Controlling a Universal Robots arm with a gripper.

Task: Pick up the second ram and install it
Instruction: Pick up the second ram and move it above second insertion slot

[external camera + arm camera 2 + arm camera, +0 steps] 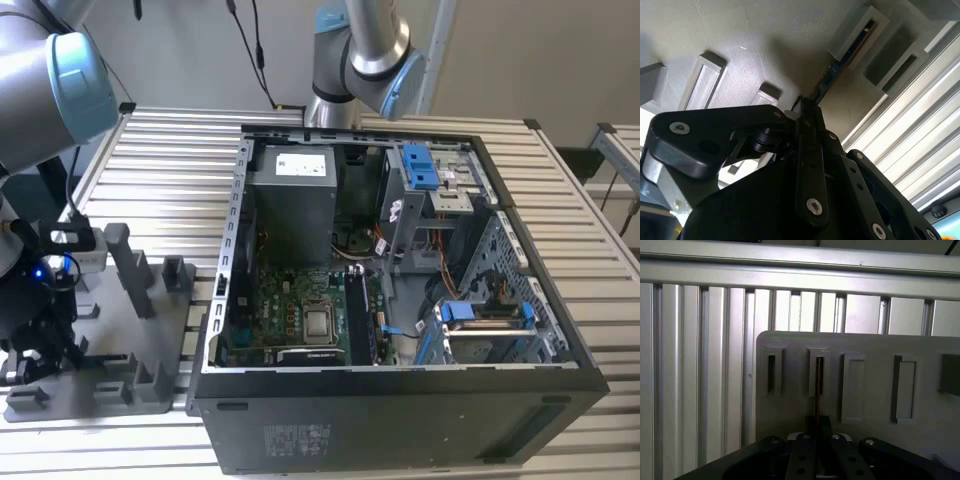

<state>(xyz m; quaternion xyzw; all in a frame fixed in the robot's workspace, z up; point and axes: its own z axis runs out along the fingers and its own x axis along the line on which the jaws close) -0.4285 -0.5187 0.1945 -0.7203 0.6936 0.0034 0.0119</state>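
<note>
gripper (818,429) is clamped on the ram stick (829,79), pinching it edge-on between the fingers (801,460).

Where the stick is: at the grey holder tray (105,330), not in the computer case (400,425). Its far end sits in a slotted post (860,35) of the tray.

How it looks:
- Second wrist view: a long, thin, flat dark blade running from the fingertips into the post. It has a blue-black tint, with a sliver of copper-coloured edge showing inside the slot.
- First wrist view: dead edge-on, just a thin reddish-brown line rising from between the fingers into the second slot from the tray's rounded corner.
- Can't make out chips or a label from either angle.

Exterior view: the arm's wrist is low over the tray on the exterior view's left. The tray sits just beside the case on the slatted metal table (180,140). The case lies on its side, open, with the green board (290,305) exposed.
</note>
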